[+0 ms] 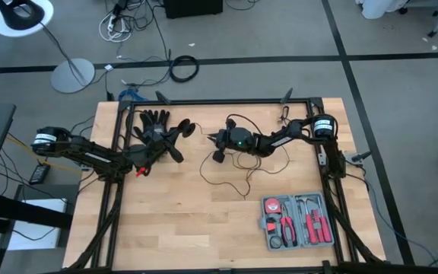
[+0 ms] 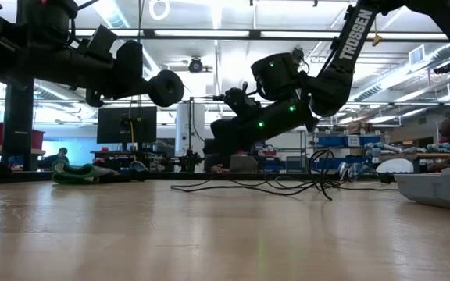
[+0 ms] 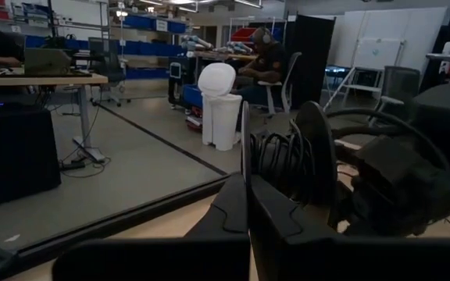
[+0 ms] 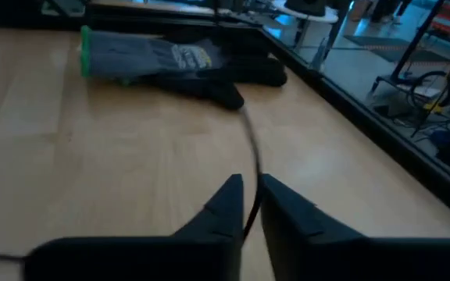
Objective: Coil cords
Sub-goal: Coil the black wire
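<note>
On the left of the wooden surface (image 1: pixel 166 221), the left pincer (image 1: pixel 179 152) hovers with its fingers pressed together, holding a black spool of cord, just beside a black glove (image 1: pixel 152 122). Near the middle, the thin black cord (image 1: pixel 230 169) lies in loose loops, one strand running up between the fingertips of the right pincer (image 1: pixel 220 149), which are nearly closed around it above the surface. Toward the right front sits a grey tool tray (image 1: pixel 296 222).

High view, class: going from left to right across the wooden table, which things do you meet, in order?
Left gripper → black gloves → thin black cord → right gripper → grey tool tray.
</note>
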